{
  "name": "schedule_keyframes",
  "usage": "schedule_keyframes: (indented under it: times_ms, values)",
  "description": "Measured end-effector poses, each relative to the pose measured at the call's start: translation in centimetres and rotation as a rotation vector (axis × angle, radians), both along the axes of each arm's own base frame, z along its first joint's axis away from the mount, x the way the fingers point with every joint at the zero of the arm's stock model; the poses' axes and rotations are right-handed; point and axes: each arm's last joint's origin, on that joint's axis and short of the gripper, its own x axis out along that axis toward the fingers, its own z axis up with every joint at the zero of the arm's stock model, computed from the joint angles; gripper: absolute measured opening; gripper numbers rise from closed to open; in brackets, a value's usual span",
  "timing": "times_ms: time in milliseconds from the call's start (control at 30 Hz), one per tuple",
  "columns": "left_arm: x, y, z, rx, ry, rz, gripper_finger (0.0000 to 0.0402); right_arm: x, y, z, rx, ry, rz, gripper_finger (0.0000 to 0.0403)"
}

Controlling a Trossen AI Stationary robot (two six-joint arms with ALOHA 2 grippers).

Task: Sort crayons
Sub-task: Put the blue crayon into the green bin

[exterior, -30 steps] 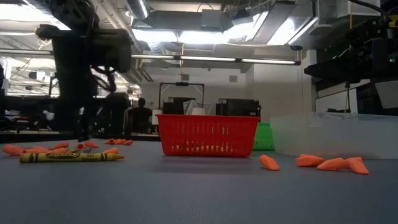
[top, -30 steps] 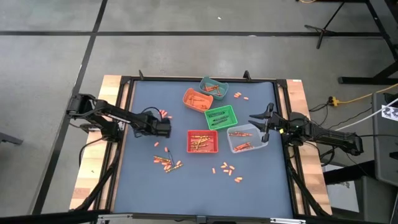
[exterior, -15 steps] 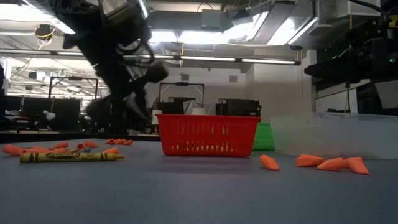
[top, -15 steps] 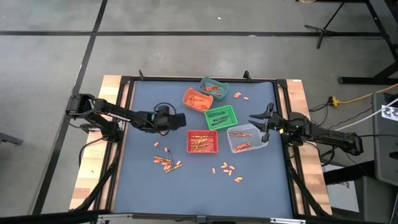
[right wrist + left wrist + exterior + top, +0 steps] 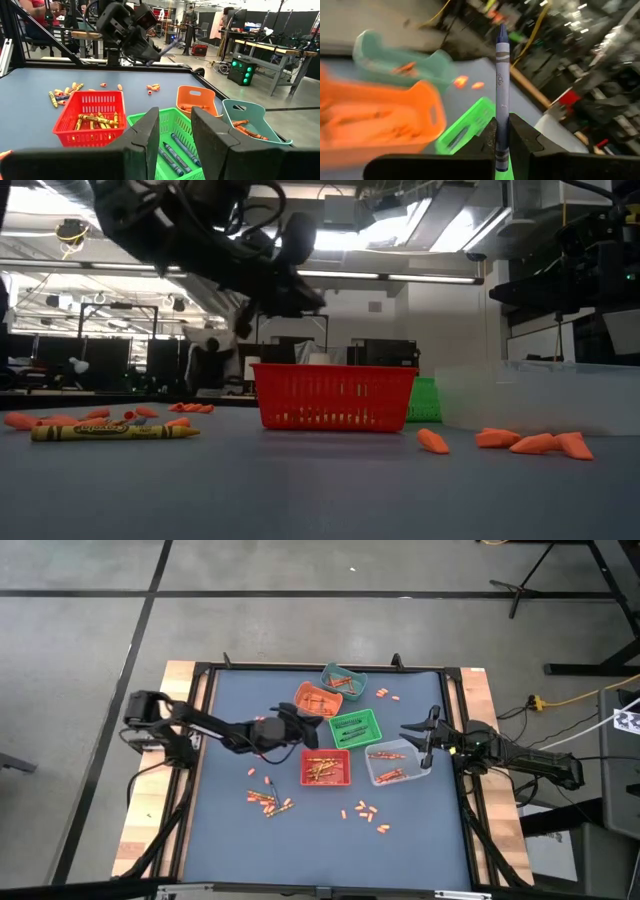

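I have a blue crayon (image 5: 501, 95) pinched in my left gripper (image 5: 502, 131), clamped near its lower end, so most of the stick and its tip stand out beyond the fingers. It is a light, stiff wax stick in a paper wrapper. I judge it slick enough to pivot under a loose grip and brittle enough to snap if I squeeze hard or knock the free end on a bin wall. A hold nearer the middle would be steadier, but this low grip leaves the tip free for dropping.

In the high view the left gripper (image 5: 290, 726) hangs over the mat between the orange bin (image 5: 312, 698) at 1 o'clock from it and the red bin (image 5: 326, 767) at 5 o'clock, with the green bin (image 5: 355, 726) at 3 o'clock. The green bin (image 5: 172, 142) already holds blue crayons, so I judge that is where this 1 belongs.

Loose crayons (image 5: 270, 802) lie scattered on the table (image 5: 230, 830) at 6 o'clock from the gripper, orange foam earplugs at the near middle, and a yellow crayon (image 5: 112, 432) shows in the low view.

My right gripper (image 5: 420, 734) waits at the right side, just beside the clear bin (image 5: 398, 764). Its fingers (image 5: 145, 134) stand partly apart and hold nothing.
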Motion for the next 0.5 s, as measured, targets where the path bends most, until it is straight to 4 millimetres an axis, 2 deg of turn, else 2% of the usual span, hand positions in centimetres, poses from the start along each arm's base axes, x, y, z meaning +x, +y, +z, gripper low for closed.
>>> schedule_keyframes:
  times_ms: [100, 267, 367, 500]
  values:
    - [1.2, 0.0, -0.5, 0.092, -0.018, -0.022, 0.0012, 0.0, 0.0, 0.0, 0.0, 0.0, 0.0, 0.0113]
    - [4.5, 0.1, -0.7, 0.215, 0.047, -0.045, 0.0012, 0.0, 0.0, 0.0, 0.0, 0.0, 0.0, 0.0113]
    - [6.4, 0.2, -1.1, 0.303, 0.131, -0.066, 0.0012, 0.0, 0.0, 0.0, 0.0, 0.0, 0.0, 0.0113]
    - [8.1, 0.3, -2.2, 0.376, 0.245, -0.092, 0.0012, 0.0, 0.0, 0.0, 0.0, 0.0, 0.0, 0.0113]
